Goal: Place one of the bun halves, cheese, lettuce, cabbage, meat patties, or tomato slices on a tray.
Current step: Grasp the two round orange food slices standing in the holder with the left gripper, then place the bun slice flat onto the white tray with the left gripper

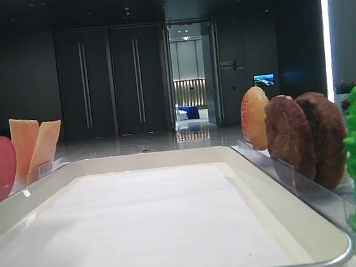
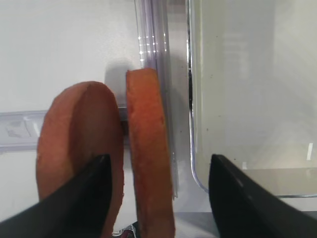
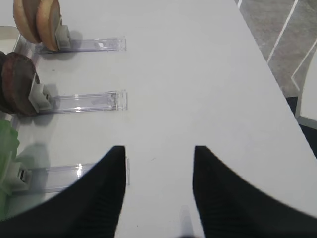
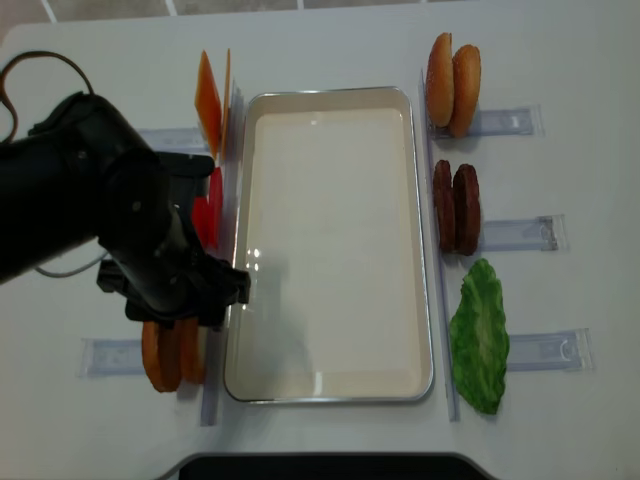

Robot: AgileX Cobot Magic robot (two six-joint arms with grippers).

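While my left gripper hangs with its two black fingers spread wide apart, it grips nothing; between and just beyond the fingers stand two thick round orange-brown bun halves on edge in a narrow clear plastic holder. These discs sit at the near left of the scene, just beside the large white rectangular tray with its raised glossy rim, whose rounded corner shows between the fingers, beside the right one, in the left wrist view. From overhead, my bulky black left arm covers the near left of the table, directly over that pair of bun halves.

My right gripper also has its dark fingers parted, holding nothing, over bare white table to the right of the holders.

Nothing lies on the tray's white flat liner. Along its left side, farther away, stand the thin pale orange-yellow cheese slices, and nearer than those the smooth pinkish-red tomato slices, partly hidden by my arm. Along the right side, from far to near: two more golden-brown bun halves on edge, then two dark brown rough meat patties on edge, then the bright green ruffled lettuce piece.
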